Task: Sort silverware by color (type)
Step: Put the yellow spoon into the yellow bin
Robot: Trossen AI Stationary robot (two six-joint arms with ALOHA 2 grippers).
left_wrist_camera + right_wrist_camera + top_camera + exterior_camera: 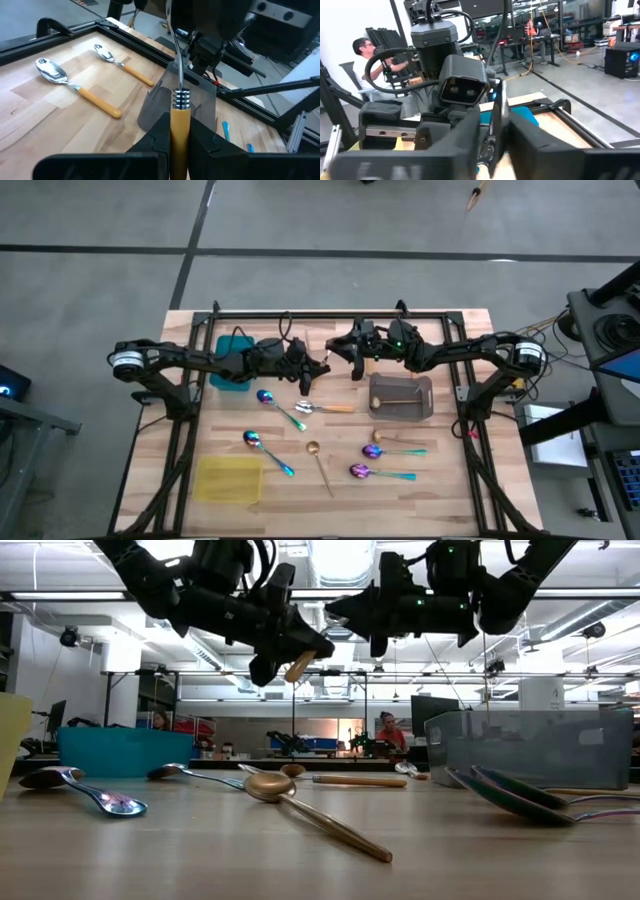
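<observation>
Silverware is spread over the middle of the light wood-plank tabletop [440, 500], and one piece is held in the air above the far half.

Three trays are seen in the high view. A flat yellow tray [228, 478] lies near the front left. A translucent grey tray [424, 398] sits right of centre, with something thin and gold in it. A teal tray [232, 368] is partly covered by the left arm. In the low view the grey tray is shown as a tall-walled box and the teal one as lower.

The left gripper [305, 370] and the right gripper [355, 362] are met tip to tip between the teal and grey trays.

The orange-handled spoon [179, 117] is gripped at its smooth handle by the left fingers. This is plain only in the left wrist view, which also shows the ribbed metal collar and thin silver stem running up to the right gripper. In the right wrist view that stem is seen between the right fingers, which are set narrow on it. In the low view the handle end pokes out below the left gripper.

Two more orange-handled spoons [75, 82] are shown flat in the left wrist view; only one is clear from above.

Four iridescent teal-handled spoons [268, 450] and a slim gold spoon [318, 463] are scattered in front.
</observation>
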